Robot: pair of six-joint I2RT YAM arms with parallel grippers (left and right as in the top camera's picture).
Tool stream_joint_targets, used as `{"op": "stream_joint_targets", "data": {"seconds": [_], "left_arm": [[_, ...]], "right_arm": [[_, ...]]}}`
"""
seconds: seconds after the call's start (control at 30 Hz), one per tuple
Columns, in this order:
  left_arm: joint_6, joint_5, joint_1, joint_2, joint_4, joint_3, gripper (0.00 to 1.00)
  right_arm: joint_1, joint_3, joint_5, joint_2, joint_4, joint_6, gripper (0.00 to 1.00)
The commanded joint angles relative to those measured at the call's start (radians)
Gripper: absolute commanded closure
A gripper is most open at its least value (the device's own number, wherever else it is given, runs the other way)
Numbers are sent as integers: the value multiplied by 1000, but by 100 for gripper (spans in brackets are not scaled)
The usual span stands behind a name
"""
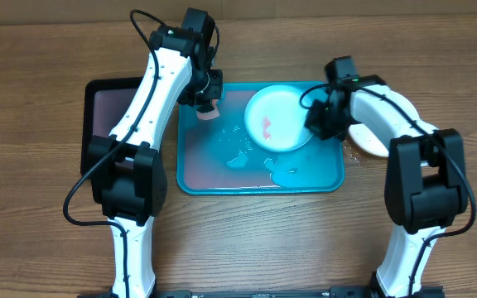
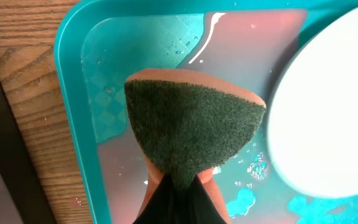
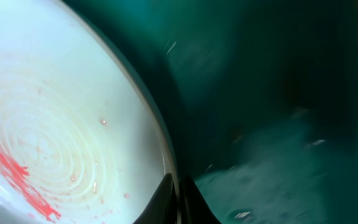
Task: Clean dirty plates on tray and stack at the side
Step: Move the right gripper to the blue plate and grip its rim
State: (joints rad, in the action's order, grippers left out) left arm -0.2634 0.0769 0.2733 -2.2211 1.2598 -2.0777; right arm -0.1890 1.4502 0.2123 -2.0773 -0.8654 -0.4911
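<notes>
A pale round plate (image 1: 278, 116) with a red smear lies tilted at the back right of the turquoise tray (image 1: 222, 178). My right gripper (image 1: 315, 124) is shut on the plate's right rim. In the right wrist view its jaws (image 3: 178, 193) pinch the thin edge of the plate (image 3: 61, 124), red streaks at lower left, the tray (image 3: 278, 124) dark behind. My left gripper (image 1: 208, 106) hangs over the tray's back left corner, shut on an orange sponge (image 2: 191, 130) with a dark green scouring face. The plate (image 2: 328, 112) is just right of the sponge.
A black tray (image 1: 106, 116) lies to the left of the turquoise one. Another pale plate (image 1: 369, 142) rests on the table to the right, partly under my right arm. Water puddles (image 1: 281, 171) sit on the tray floor. The wooden table stretches in front.
</notes>
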Motion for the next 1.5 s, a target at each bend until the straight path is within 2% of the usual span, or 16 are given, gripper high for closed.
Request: {"op": "stream_joint_targets", "data": {"seconds": [0.0,0.13,0.2,0.3,0.37,0.47,0.53,0.7,1.23,1.37,1.47], "left_arm": [[-14,-6,2,1,-5,-16,96],[-14,-6,2,1,-5,-16,96],[-14,-6,2,1,-5,-16,96],[-14,-6,2,1,-5,-16,96],[-14,-6,2,1,-5,-16,96],[-14,-6,2,1,-8,-16,96],[-14,-6,2,1,-9,-16,96],[-14,-6,2,1,-8,-16,95],[-14,-6,2,1,-8,-16,96],[-14,-6,2,1,-7,-16,96],[-14,-6,2,1,-5,-16,96]], "right_arm": [[-67,11,55,-10,-28,81,96],[-127,11,56,-10,-38,81,94],[-143,12,61,-10,-37,100,80],[-148,21,64,-10,-34,154,66],[-145,38,62,-10,-30,229,58],[-137,49,58,-10,20,341,54],[-134,49,37,-10,70,393,54],[-134,49,-36,-11,166,399,55],[-134,48,-32,-52,225,367,59],[-134,48,-32,-52,229,364,66],[-138,48,-32,-52,228,349,85]]}}
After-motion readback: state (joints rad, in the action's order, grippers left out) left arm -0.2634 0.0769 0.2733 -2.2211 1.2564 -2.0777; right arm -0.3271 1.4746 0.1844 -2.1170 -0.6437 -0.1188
